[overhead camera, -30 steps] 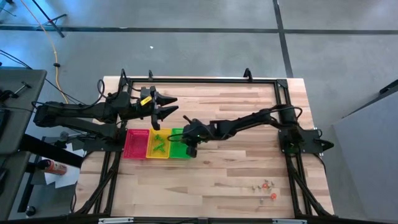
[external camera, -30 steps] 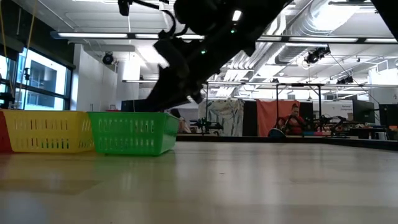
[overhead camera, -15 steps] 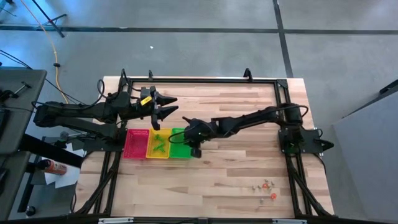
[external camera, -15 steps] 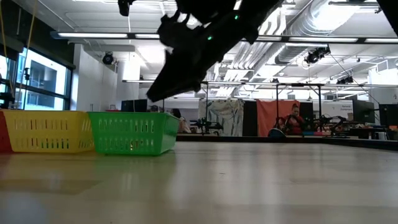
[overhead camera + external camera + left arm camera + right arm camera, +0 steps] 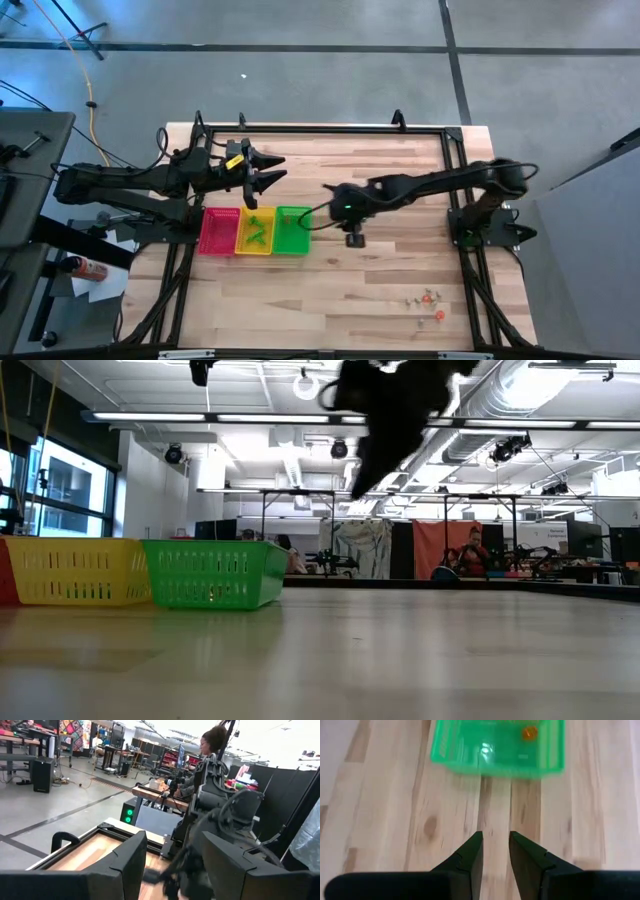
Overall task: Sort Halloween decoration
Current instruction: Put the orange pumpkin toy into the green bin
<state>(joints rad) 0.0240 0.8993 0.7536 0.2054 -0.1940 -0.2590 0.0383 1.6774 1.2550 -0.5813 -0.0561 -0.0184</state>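
Note:
Several tiny green, orange and pale trinkets [image 5: 425,300] lie loose on the wood near the table's near right corner. An orange trinket [image 5: 529,732] lies in the green tray [image 5: 292,230], and green pieces [image 5: 257,230] lie in the yellow tray [image 5: 255,242]. My right gripper [image 5: 354,238] hangs over bare wood just right of the green tray, its fingers [image 5: 472,851] a narrow gap apart and holding nothing. It also shows in the low view [image 5: 362,485], raised above the table. My left gripper [image 5: 275,170] waits open beyond the trays' far side.
The red tray [image 5: 217,230], the yellow tray and the green tray stand side by side left of the table's middle, and the yellow tray [image 5: 75,570] and green tray [image 5: 212,572] also show in the low view. A black frame [image 5: 320,128] runs round the table. Bare wood lies between trays and trinkets.
My right gripper has drawn away from over the green tray toward the table's right and has risen. It now hangs over bare wood beside the tray. My left arm has kept still.

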